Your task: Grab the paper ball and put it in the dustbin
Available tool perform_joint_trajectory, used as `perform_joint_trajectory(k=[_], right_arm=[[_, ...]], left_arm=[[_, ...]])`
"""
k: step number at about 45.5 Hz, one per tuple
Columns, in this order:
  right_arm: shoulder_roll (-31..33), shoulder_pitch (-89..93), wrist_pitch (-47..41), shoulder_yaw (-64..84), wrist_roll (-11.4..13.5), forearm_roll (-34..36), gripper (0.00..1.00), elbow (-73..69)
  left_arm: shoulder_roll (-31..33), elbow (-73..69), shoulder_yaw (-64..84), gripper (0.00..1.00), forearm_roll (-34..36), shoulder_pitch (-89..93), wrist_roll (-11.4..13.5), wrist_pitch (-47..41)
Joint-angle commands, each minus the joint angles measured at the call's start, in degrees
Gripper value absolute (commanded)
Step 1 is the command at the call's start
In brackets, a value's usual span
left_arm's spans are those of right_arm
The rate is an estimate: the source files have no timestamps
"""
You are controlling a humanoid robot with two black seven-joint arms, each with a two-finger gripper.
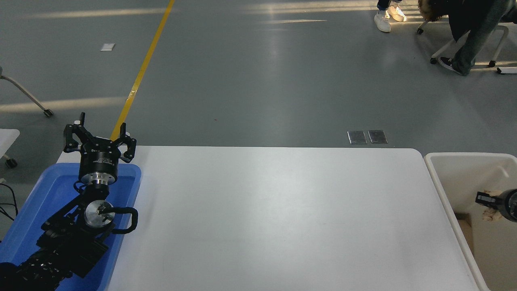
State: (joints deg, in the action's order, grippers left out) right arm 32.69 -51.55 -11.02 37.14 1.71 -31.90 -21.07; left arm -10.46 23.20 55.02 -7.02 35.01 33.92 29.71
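Grey floor surrounds the white table (282, 218), and at its right end the right gripper (486, 201) hangs over the dustbin (438, 178) interior pinching the paper ball (492, 213), while the left gripper (99, 139), fingers spread, sits parked over the blue tray (44, 202).

A single high head camera looks forward and down across the white tabletop (274, 218) toward the floor beyond.

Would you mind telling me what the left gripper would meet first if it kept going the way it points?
Probably nothing on the table: the left gripper points past the table's far edge, over open floor, though depth is unclear.
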Motion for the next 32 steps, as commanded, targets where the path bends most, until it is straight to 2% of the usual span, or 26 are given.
perform_joint_trajectory(k=[1, 23, 28, 32], right_arm=[[-0.2, 0.2, 0.7, -0.5, 0.1, 0.0, 1.00, 0.0], [0.2, -0.9, 0.0, 0.2, 0.1, -0.1, 1.00, -2.7], [2.5, -6.9, -0.7, 2.6, 0.2, -0.4, 1.00, -9.6], [6.3, -16.9, -2.9, 5.3, 1.0, -0.4, 1.00, -21.7]], left_arm=[[0.0, 0.0, 0.0, 0.99, 0.0, 0.1, 0.0, 0.0], [0.0, 0.0, 0.0, 0.99, 0.0, 0.1, -0.1, 0.0], [0.0, 0.0, -0.1, 0.99, 0.1, 0.1, 0.0, 0.0], [0.0, 0.0, 0.0, 0.99, 0.1, 0.1, -0.1, 0.0]])
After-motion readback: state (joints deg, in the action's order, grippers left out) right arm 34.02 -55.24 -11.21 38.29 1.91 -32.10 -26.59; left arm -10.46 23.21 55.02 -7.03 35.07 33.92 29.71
